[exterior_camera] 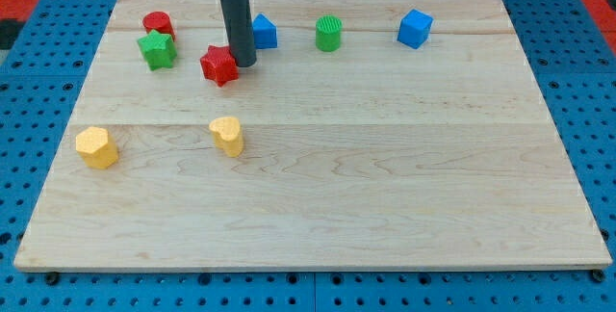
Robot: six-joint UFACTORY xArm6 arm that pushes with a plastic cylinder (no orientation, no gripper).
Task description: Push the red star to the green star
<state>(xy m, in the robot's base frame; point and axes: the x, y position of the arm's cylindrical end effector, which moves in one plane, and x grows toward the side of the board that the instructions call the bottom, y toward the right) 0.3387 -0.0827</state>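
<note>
My tip (241, 63) is pressing against the red star (219, 65), sitting on the side of it facing the view's right, so that a push would be driving the star toward the view's left, where the green star (156, 49) is waiting. The two stars are lying near each other but apart, the green one to the left of my tip and slightly toward the view's top, so I judge the push is needing a slight upward slant. A red cylinder (158, 23) is touching or nearly touching the green star on its top side. There is no claw on this arm, only the rod, so nothing is being held wide or narrow. Just behind the rod, to its right, a blue block (264, 32) is resting; farther right are a green cylinder (329, 33) and a blue cube (415, 28). Below my tip a yellow heart (228, 135) and, to the lower left, a yellow block (97, 146) are lying on the tabletop (385, 177). No containers are showing
</note>
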